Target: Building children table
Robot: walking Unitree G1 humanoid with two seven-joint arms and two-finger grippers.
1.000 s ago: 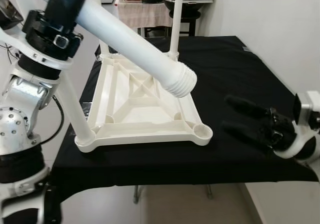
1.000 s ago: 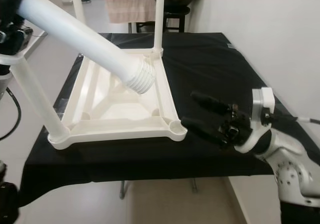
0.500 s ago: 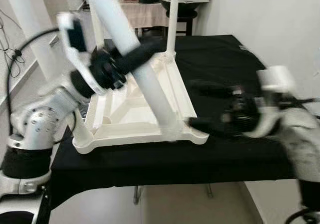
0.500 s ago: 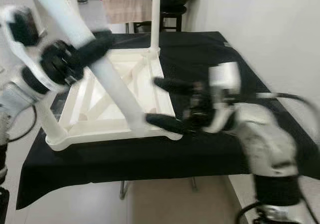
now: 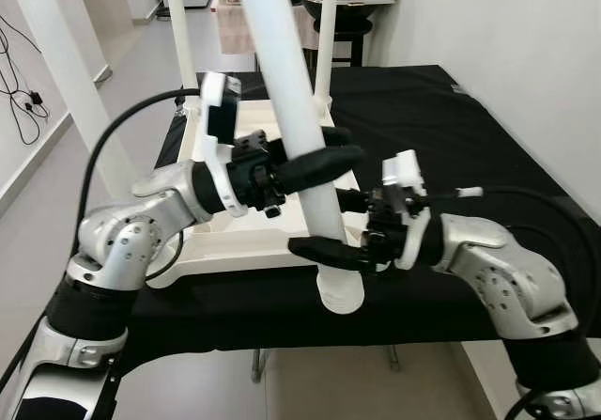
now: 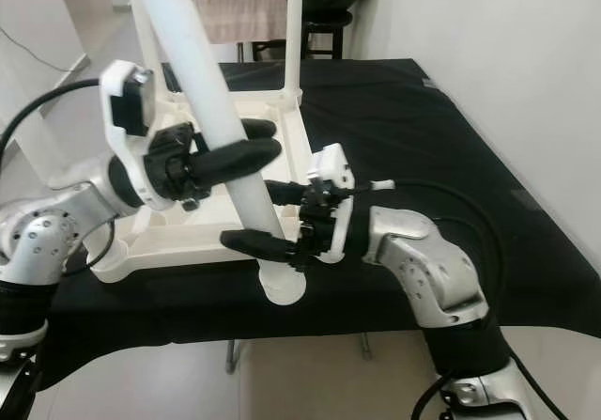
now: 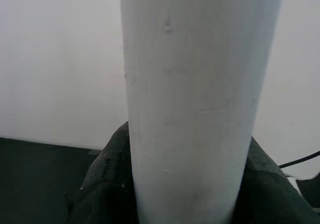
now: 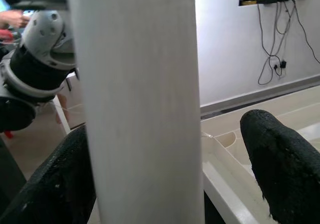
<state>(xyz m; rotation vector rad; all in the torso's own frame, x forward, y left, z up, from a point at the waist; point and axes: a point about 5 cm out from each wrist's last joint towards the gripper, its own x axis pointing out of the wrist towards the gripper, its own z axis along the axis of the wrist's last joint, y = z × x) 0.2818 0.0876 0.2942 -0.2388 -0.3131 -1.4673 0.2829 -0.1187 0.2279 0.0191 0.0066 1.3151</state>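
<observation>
Left end effector [image 5: 315, 164] clamps the white leg [image 5: 296, 129] near-upright; right end effector [image 5: 343, 227], wide, brackets it toward the 5 o'clock socket of the inverted table top [image 5: 235, 241].

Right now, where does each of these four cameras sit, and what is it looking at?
Left eye view: on the head, looking down at the black table; both arms show, left gripper and right gripper around the white leg.
Right eye view: beside it, same scene, with the upturned tabletop.
Left wrist view: on the left wrist, pressed close to the leg.
Right wrist view: on the right wrist, its fingers astride the leg.
All four share the leg.
</observation>
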